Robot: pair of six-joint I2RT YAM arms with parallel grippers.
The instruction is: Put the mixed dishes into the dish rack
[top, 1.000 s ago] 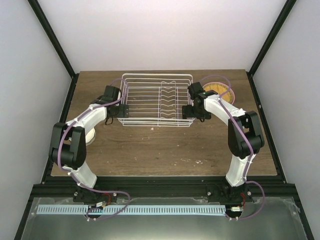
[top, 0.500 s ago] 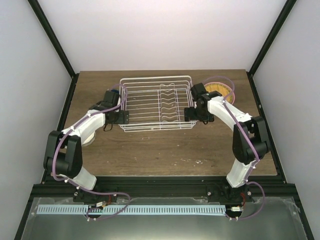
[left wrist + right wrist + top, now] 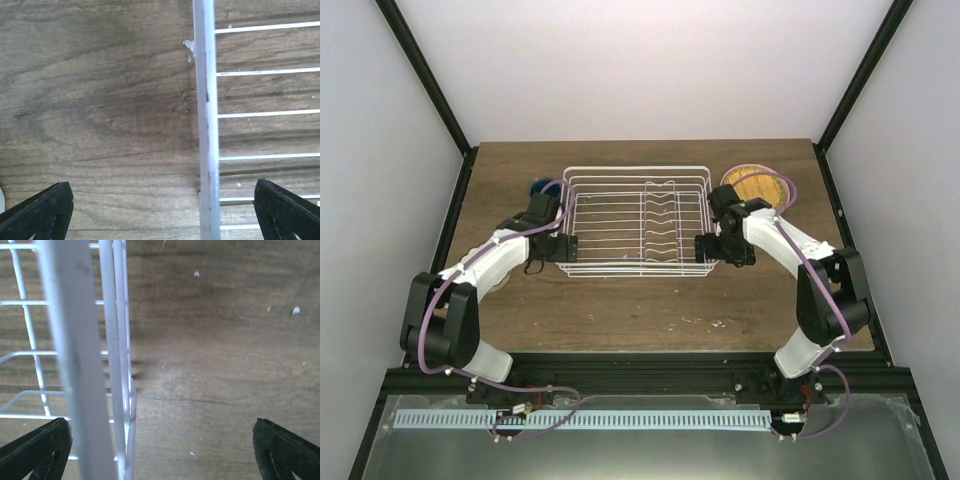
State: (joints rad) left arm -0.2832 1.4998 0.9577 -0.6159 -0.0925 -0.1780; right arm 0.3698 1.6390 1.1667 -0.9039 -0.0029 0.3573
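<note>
1. Overhead, the wooden table (image 3: 620, 300) carries the dish rack (image 3: 610, 215) in the middle of its far half, with one arm at each short end.
2. The yellow-orange plate (image 3: 757, 186) lies flat on the table beside the rack's far right corner. The right arm crosses its near edge.
3. A dark blue mug (image 3: 538, 187) shows just off the rack's far left corner, mostly hidden behind the left arm's wrist.
4. The rack is a white wire rectangle with raised rims, long straight floor wires and a row of wavy dividers right of centre.
5. The left gripper (image 3: 563, 245) is at the rack's left end and the right gripper (image 3: 712, 248) at its right end, both low by the near corners.
6. Only the wrist views show the jaws. The left gripper (image 3: 160, 215) is spread wide, with the rack's end rail (image 3: 206, 125) running between its fingers and touching neither.
7. The right gripper (image 3: 160, 452) is equally wide, with the rack's rim wires (image 3: 117, 365) just beside its one finger (image 3: 35, 450). Nothing is gripped.
</note>
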